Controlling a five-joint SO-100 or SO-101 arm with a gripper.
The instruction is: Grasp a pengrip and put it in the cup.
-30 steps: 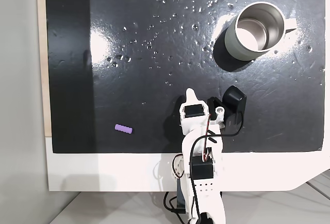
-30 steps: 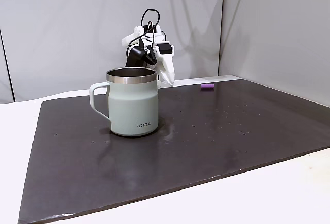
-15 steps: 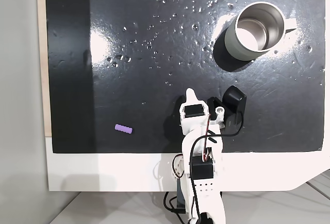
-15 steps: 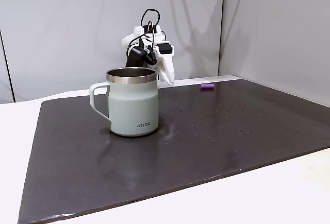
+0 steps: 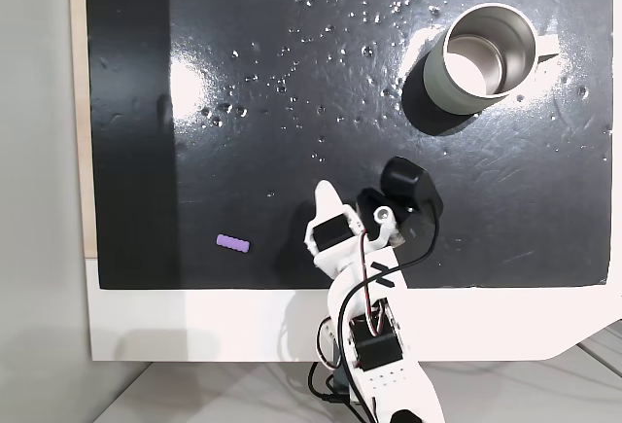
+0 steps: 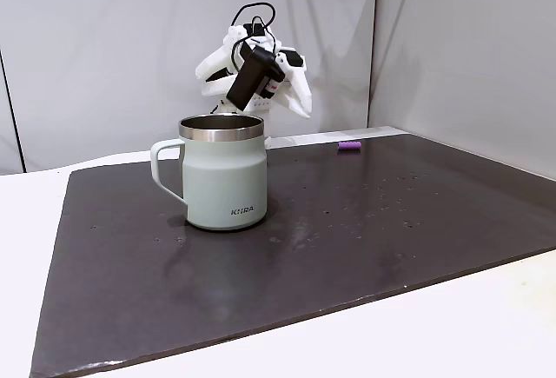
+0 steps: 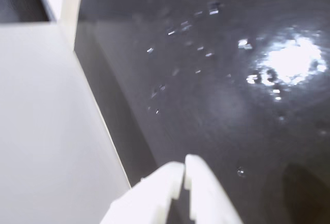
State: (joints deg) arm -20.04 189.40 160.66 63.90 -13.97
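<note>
The pengrip [image 5: 233, 243] is a tiny light-purple ribbed tube lying on the black mat, near its front-left corner in a fixed view from above. It shows far back on the mat [image 6: 349, 146] in the fixed side view. The cup [image 5: 483, 58] stands upright at the back right, pale outside and shiny inside; it is large in the foreground of the side view [image 6: 223, 182]. My white gripper [image 5: 326, 190] hangs above the mat, pointing up-left, well right of the pengrip. Its fingers meet with nothing between them [image 7: 184, 163], and it is raised behind the cup [image 6: 304, 109].
A black webcam [image 5: 408, 185] with a cable rides on the arm beside the gripper. The black mat [image 5: 243, 102] carries glinting specks and glare. It lies on a white board [image 5: 194, 326]. Grey walls [image 6: 104, 48] close the far side.
The arm has swung toward the pengrip's side, the gripper tip shifting left and tilting in the top view. In the side view the gripper is higher. Pengrip and cup have not moved.
</note>
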